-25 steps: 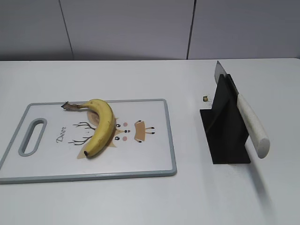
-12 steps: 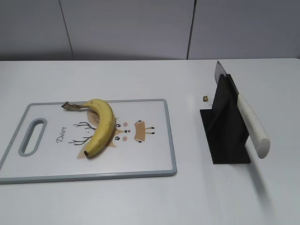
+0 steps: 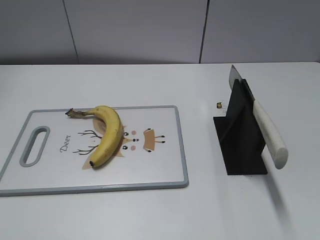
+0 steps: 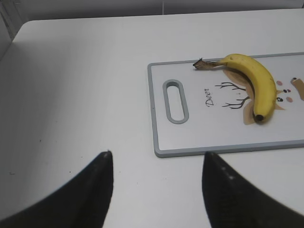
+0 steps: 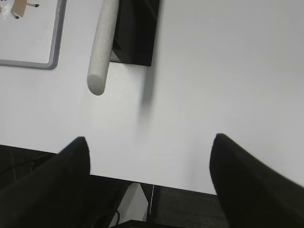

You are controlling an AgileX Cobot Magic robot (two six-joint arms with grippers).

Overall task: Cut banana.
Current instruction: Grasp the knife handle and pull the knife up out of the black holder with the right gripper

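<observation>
The yellow banana [image 3: 106, 134] lies whole on the white cutting board [image 3: 155, 170], stem toward the far left; it also shows in the left wrist view [image 4: 259, 87]. A knife with a white handle [image 3: 270, 134] rests in a black stand [image 3: 240, 135], handle toward the front; its handle shows in the right wrist view [image 5: 102, 47]. My left gripper [image 4: 156, 154] is open and empty over bare table, in front of the board's handle end [image 4: 173, 100]. My right gripper [image 5: 149, 140] is open and empty over the table's front edge, short of the knife. Neither gripper shows in the exterior view.
A small dark and gold object [image 3: 219, 105] lies on the table behind the stand. The white table [image 3: 150, 210] carries the board and stand. The table's front edge and dark floor [image 5: 190, 204] show below the right gripper.
</observation>
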